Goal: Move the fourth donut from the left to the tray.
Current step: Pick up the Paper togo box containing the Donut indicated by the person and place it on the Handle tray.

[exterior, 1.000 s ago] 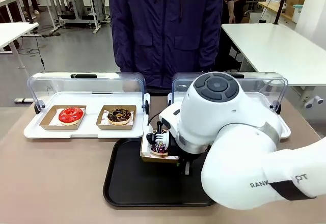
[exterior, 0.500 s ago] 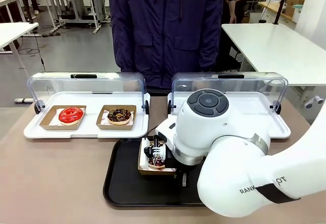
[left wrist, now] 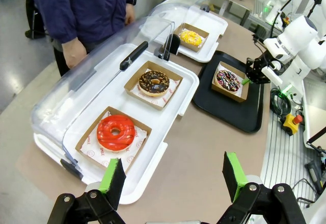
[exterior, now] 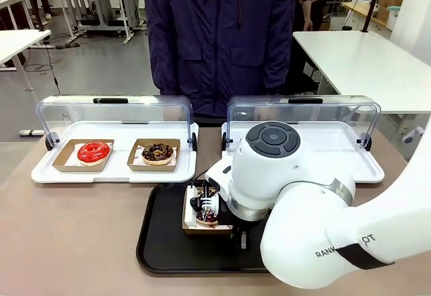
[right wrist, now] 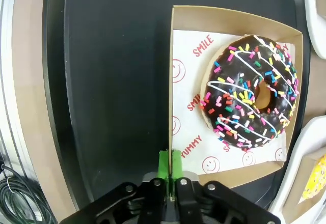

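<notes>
The fourth donut (right wrist: 249, 91), chocolate-glazed with white drizzle and coloured sprinkles, lies in its brown cardboard holder (right wrist: 189, 132). The holder sits flat on the black tray (right wrist: 112, 81). My right gripper (right wrist: 169, 164) is shut on the holder's near wall, with the green pads pressed on either side of the thin card. From the front, the donut (exterior: 207, 212) sits at the tray's (exterior: 161, 242) middle, tucked under my right gripper (exterior: 201, 204). The left wrist view shows the donut (left wrist: 228, 80) on the tray (left wrist: 239, 117). My left gripper (left wrist: 173, 173) is open, high above the table.
A white tray with a raised clear lid (exterior: 114, 168) holds a red donut (exterior: 93, 152) and a chocolate donut with gold sprinkles (exterior: 158, 153). Another lidded white tray (exterior: 360, 165) holds a yellow donut (left wrist: 191, 37). A person (exterior: 219, 40) stands at the far edge.
My right arm has come down and slightly left, lowering the holder with the donut onto the black tray. Over the last half second it has barely moved.
</notes>
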You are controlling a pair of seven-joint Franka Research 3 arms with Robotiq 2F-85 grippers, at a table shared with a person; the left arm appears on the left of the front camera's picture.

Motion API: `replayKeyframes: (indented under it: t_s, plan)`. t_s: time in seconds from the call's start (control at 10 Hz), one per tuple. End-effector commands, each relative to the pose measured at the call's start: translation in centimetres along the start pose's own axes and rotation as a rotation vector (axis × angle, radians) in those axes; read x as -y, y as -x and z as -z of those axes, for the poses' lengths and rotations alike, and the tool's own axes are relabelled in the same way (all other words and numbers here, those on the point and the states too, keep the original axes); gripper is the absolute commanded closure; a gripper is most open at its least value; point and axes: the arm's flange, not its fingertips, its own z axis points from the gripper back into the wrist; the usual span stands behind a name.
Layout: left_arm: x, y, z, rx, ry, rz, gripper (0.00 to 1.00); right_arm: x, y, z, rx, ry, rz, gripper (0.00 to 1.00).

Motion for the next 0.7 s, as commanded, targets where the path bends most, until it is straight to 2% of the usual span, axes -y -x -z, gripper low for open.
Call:
replayKeyframes:
  t_s: [0.0,0.1,0.3,0.4,0.6]
  plan:
    - [0.3,0.0,0.1,0.009,0.001,0.009,0.0,-3.5,3.4,-0.4,0.015,0.038,0.018,0.43]
    - [0.3,0.0,0.1,0.009,0.001,0.009,0.0,-3.4,3.4,-1.2,0.024,0.034,0.023,0.0]
    - [0.3,0.0,0.1,0.009,0.001,0.009,0.0,-2.9,3.3,-3.7,0.028,0.042,0.061,0.0]
    - [0.3,0.0,0.1,0.009,0.001,0.009,0.0,-2.6,3.3,-5.3,0.04,0.036,0.074,0.2]
    - [0.3,0.0,0.1,0.009,0.001,0.009,0.0,-2.4,3.3,-8.1,0.052,0.021,0.082,0.0]
